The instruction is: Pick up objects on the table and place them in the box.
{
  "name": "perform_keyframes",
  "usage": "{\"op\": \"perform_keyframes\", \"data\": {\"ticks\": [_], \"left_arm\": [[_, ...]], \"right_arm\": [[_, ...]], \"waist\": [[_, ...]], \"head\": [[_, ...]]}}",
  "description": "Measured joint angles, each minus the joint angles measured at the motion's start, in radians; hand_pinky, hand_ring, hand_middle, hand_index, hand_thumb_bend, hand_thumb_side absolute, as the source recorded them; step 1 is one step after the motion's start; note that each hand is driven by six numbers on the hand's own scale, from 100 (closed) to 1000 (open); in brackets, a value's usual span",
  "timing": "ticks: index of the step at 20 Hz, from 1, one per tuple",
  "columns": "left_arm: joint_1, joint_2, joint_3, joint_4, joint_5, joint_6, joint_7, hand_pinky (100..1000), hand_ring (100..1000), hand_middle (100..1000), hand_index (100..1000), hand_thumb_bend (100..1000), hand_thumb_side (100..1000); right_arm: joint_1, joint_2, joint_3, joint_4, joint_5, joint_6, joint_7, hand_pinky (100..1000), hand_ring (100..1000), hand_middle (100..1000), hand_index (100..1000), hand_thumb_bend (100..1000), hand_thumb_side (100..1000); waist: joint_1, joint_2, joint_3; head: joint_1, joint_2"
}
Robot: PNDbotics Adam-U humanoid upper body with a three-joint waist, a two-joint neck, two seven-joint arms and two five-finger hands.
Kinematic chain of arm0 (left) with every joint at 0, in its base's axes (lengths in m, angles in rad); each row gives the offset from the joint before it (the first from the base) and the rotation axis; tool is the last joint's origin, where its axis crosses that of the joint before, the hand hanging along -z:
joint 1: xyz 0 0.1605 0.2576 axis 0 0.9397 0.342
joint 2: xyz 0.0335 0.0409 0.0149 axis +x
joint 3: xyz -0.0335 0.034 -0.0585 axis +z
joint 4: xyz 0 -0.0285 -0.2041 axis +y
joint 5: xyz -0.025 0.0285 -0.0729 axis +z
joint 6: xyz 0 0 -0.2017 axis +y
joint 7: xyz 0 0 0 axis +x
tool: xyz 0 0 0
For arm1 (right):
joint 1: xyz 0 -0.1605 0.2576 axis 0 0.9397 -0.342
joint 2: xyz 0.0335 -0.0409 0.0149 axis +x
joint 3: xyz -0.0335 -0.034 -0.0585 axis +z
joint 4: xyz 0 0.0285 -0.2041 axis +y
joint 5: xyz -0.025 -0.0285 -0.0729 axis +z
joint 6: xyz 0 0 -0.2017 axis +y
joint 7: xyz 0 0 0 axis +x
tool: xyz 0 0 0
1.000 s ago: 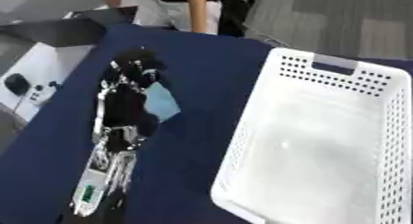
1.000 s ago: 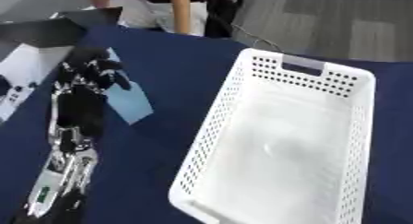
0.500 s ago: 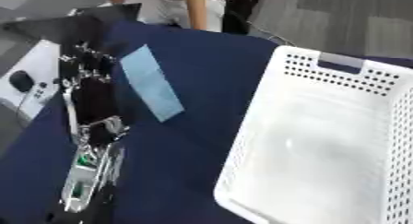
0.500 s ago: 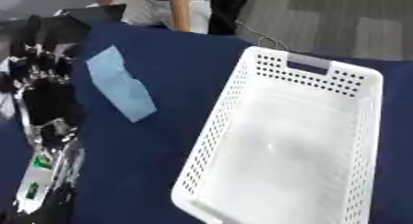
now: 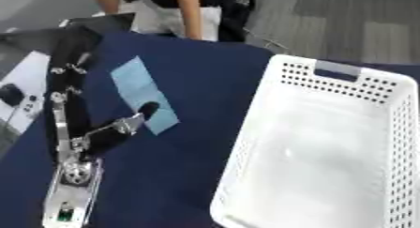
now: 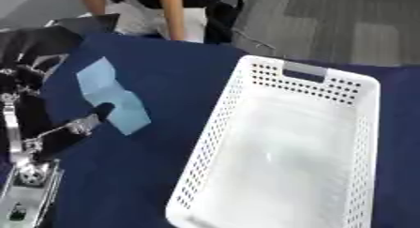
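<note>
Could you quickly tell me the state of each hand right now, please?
Left hand: open, lying over the table left of the light blue sheet, holding nothing.
Right hand: not in view.

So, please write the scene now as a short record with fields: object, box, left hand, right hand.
object: light blue flat piece, lying on the dark blue table, left of the box
box: white perforated basket, nothing visible inside
left hand: left hand at the piece's left side, thumb tip above its lower part; fingers unclear
right hand: not in view
</note>
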Motion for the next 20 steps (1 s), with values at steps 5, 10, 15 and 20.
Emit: {"op": "perform_keyframes", "data": {"ticks": [5,10,15,20], "left_arm": [[0.005,-0.007,-0.015,0.0,-0.05,0.057,0.002,720,879,918,945,920,121],[0.007,-0.009,-0.01,0.0,-0.06,0.077,0.0,699,867,905,934,910,136],[0.013,-0.013,0.015,0.013,-0.077,0.094,-0.006,692,864,902,932,902,136],[0.003,-0.012,0.03,0.032,-0.069,0.094,0.003,689,858,898,928,877,173]], "right_arm": [[-0.008,-0.004,0.0,0.0,0.018,-0.01,-0.004,882,749,744,1000,100,744],[-0.007,-0.008,0.001,0.0,0.031,-0.021,-0.009,882,749,744,1000,100,744],[-0.007,-0.008,0.001,0.0,0.039,-0.025,-0.013,882,749,744,1000,100,743],[0.003,-0.009,0.0,0.0,0.043,-0.026,-0.014,883,749,744,1000,100,743]], "waist": [[0.005,0.017,-0.005],[0.005,0.021,-0.003],[0.005,0.022,-0.001],[0.005,0.022,0.002]], "head": [[-0.006,-0.022],[-0.006,-0.023],[-0.006,-0.022],[-0.006,-0.022]]}}
